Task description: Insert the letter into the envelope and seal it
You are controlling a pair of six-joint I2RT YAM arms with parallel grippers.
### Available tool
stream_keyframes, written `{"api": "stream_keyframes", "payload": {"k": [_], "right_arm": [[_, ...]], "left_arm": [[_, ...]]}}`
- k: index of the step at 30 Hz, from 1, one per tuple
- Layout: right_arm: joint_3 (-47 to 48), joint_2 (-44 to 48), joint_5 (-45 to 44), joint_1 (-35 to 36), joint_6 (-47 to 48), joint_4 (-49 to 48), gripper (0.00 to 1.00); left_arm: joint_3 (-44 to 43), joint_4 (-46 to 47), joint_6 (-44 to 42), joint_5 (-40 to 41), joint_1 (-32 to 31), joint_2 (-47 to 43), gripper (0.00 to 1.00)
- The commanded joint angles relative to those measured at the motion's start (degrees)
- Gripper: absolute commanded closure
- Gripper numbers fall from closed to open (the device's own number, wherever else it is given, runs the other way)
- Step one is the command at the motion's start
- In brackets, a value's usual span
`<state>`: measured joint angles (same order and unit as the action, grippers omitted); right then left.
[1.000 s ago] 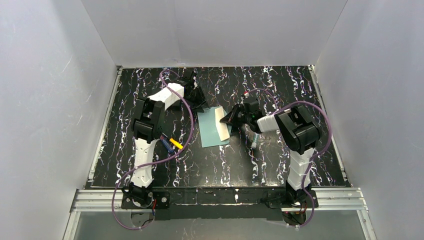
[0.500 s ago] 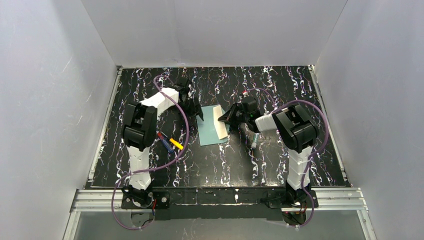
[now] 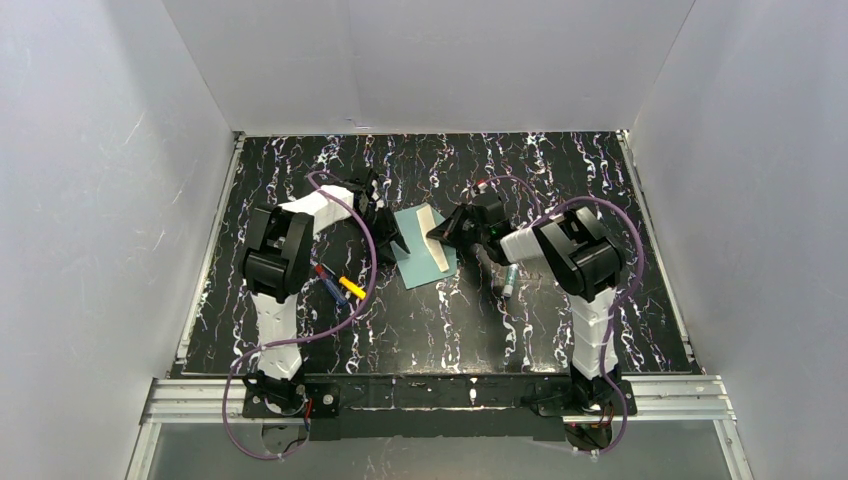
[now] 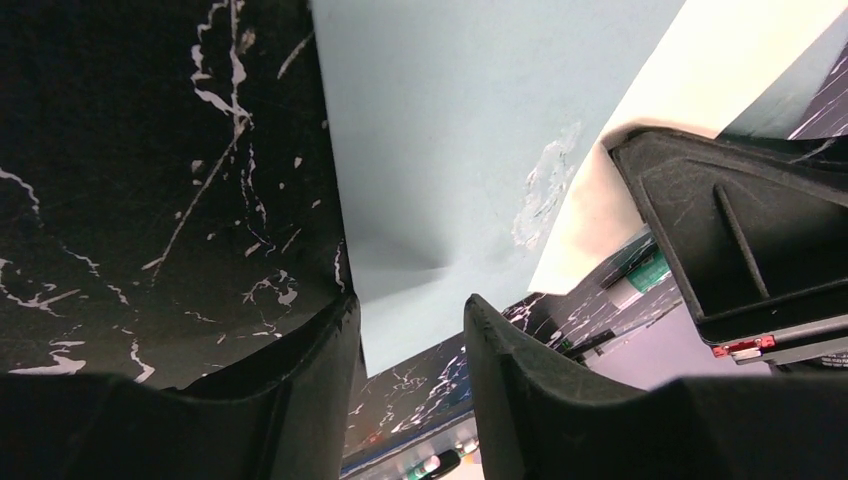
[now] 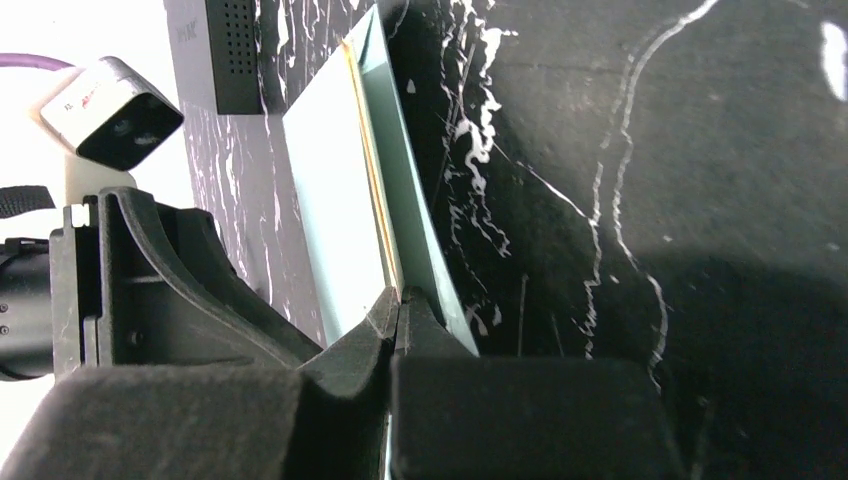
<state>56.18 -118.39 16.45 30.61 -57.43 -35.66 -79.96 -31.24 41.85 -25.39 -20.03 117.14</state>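
1. From above, the teal envelope (image 3: 415,258) lay flat on the desk (image 3: 560,180) between the two arms. The letter (image 3: 434,240) showed as a cream strip along its right side. The left hand (image 3: 393,240) sat at the envelope's left edge, and the right hand (image 3: 441,231) at the middle of the strip's length.
2. In the left wrist view, the left hand's fingers (image 4: 300,370) stood partly apart. The envelope's near edge lay in the gap, not pinched.
3. In the right wrist view, the right hand was closed tight. Its tips met on the letter's thin tan edge, which was tucked between teal layers.
4. The letter looked light, limp and slippery, and would likely buckle if shoved. It seemed best pinched at an edge and slid flat while the envelope was pinned.
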Motion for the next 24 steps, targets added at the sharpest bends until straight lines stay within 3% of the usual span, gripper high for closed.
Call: {"api": "stream_keyframes", "payload": {"k": [1, 3, 10, 13, 24], "right_arm": [[1.27, -3.35, -1.82, 3.40, -0.46, 5.72, 0.98], [1.05, -2.16, -2.94, 3.40, 0.92, 7.34, 0.95], [5.59, 2.98, -6.71, 3.22, 10.41, 19.06, 0.56], [8.80, 4.52, -8.73, 3.23, 14.65, 24.78, 0.44], [20.59, 4.81, -14.73, 3.31, 23.55, 45.39, 0.40]], "left_arm": [[2.04, 2.29, -0.37, 2.01, 0.15, 1.99, 0.59], [2.41, 1.88, -1.01, 3.11, 1.10, 1.44, 0.59], [1.60, -0.39, -5.02, 6.27, 3.13, 0.65, 0.59], [0.81, -1.10, -6.46, 6.56, 3.65, 0.45, 0.57], [-1.07, -1.22, -6.00, 5.06, 5.25, 0.35, 0.57]]}}
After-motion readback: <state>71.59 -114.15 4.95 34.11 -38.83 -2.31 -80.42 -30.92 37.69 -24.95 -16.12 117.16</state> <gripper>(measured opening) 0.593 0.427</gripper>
